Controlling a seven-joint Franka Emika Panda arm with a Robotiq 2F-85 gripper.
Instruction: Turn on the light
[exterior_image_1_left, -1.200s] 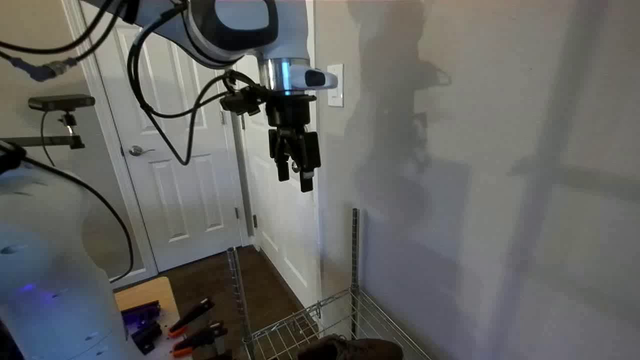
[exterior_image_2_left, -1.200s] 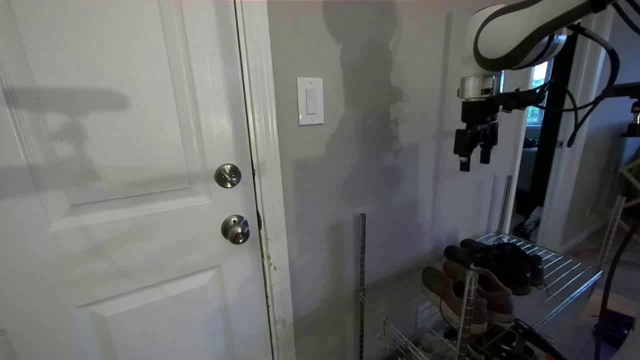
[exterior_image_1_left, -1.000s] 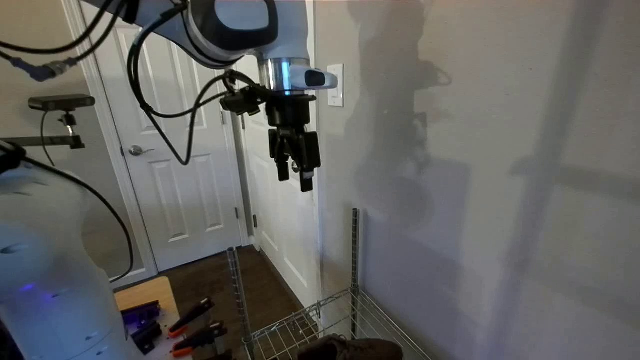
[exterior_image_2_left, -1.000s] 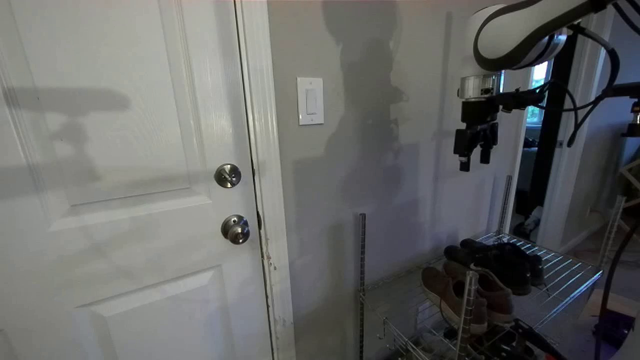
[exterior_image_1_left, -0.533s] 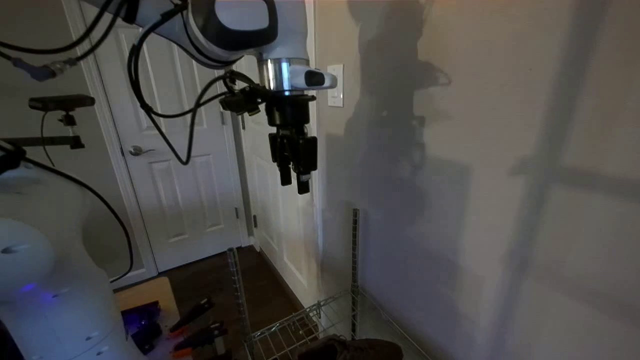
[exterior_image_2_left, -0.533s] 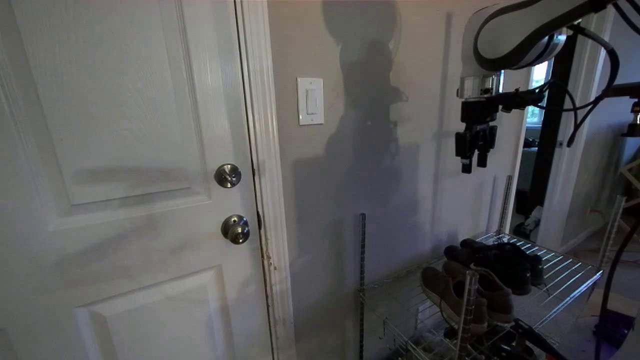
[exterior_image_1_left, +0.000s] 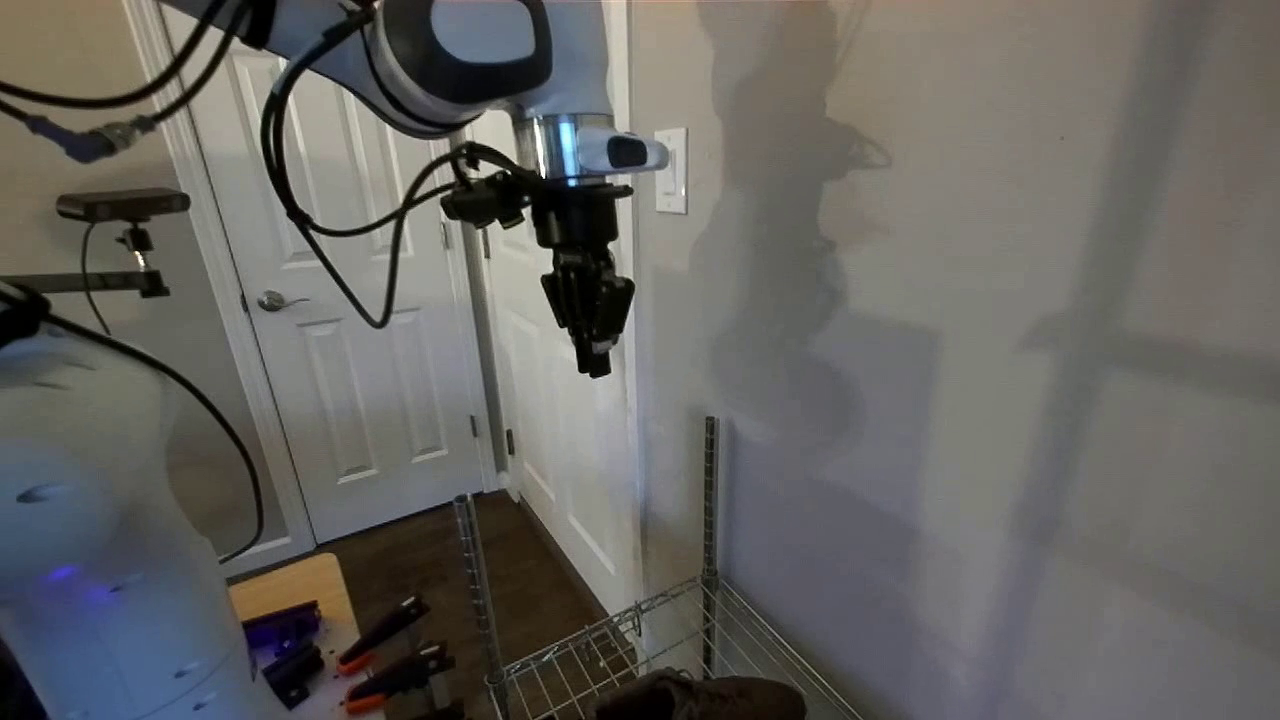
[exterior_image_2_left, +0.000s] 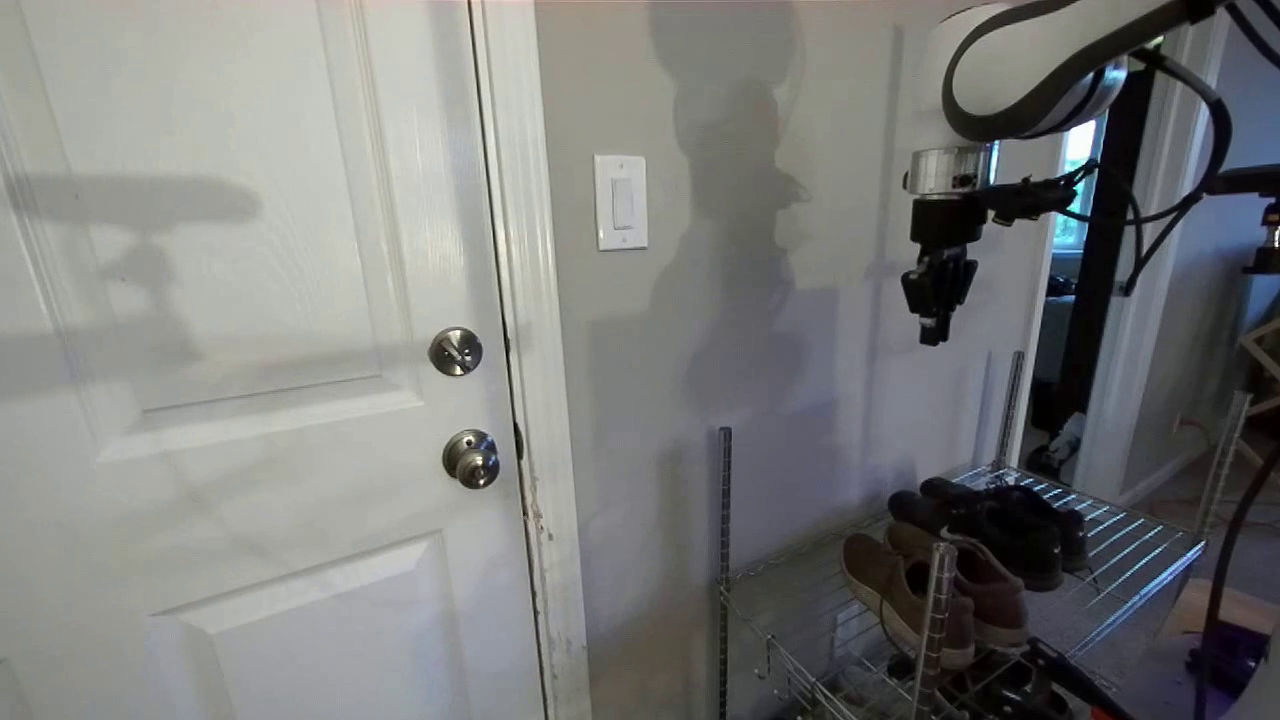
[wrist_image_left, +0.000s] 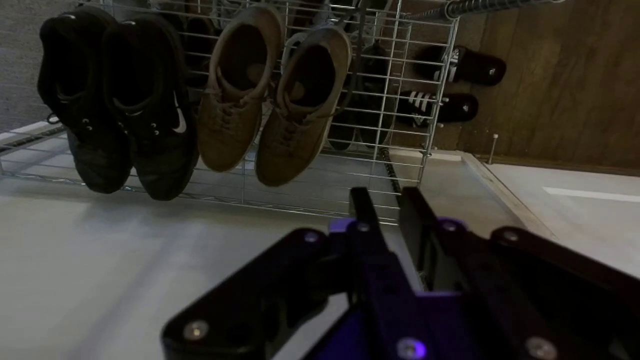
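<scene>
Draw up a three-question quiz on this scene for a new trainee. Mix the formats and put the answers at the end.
1. Pick one. In an exterior view, where does the round door knob sit relative to the white switch plate?
A) higher and to the right
B) lower and to the left
C) directly above

2. True or false: the jaws are touching the white switch plate.

3. Fill in the colour: in the wrist view, the shoe with a white swoosh is ____.

Key
1. B
2. False; in an exterior view, a stretch of wall shows between them.
3. black
</scene>
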